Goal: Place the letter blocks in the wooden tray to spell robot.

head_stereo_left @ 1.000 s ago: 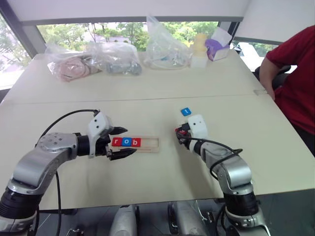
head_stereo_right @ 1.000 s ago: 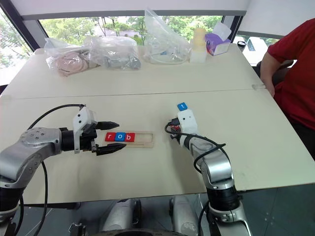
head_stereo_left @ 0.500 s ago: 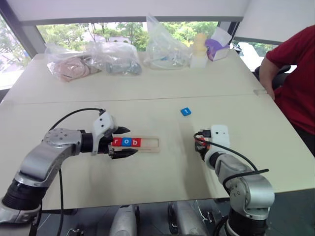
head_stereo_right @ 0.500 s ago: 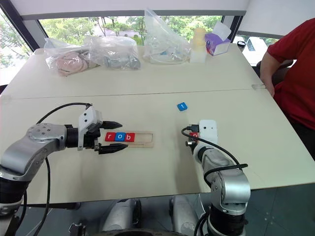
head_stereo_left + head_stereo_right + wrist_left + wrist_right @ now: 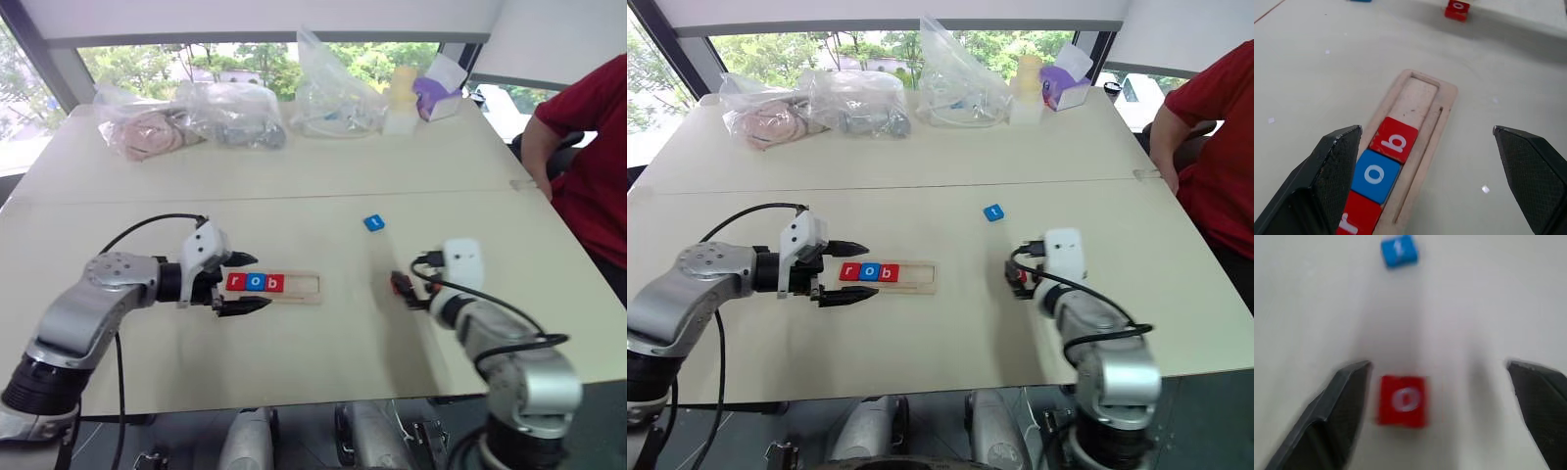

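The wooden tray [image 5: 304,286] lies left of the table's centre, holding three letter blocks: red r [image 5: 235,282], blue o [image 5: 255,283] and red b [image 5: 273,284]. Its right part is bare. My left gripper [image 5: 263,281] is open at the tray's left end, one finger on each side of those tiles. A red o tile [image 5: 1402,400] lies flat on the table between the open fingers of my right gripper [image 5: 1439,366], closer to one finger and not gripped. The blue t tile [image 5: 373,223] lies alone beyond it.
Clear plastic bags [image 5: 235,116] with odds and ends, a pale bottle [image 5: 397,98] and a purple box [image 5: 438,90] line the far edge. A person in a red shirt [image 5: 588,147] sits at the right. A seam [image 5: 294,198] crosses the table.
My right gripper swung right and back from the blue t tile, and its fingers opened, leaving the red o tile lying between them. The left gripper stayed at the tray.
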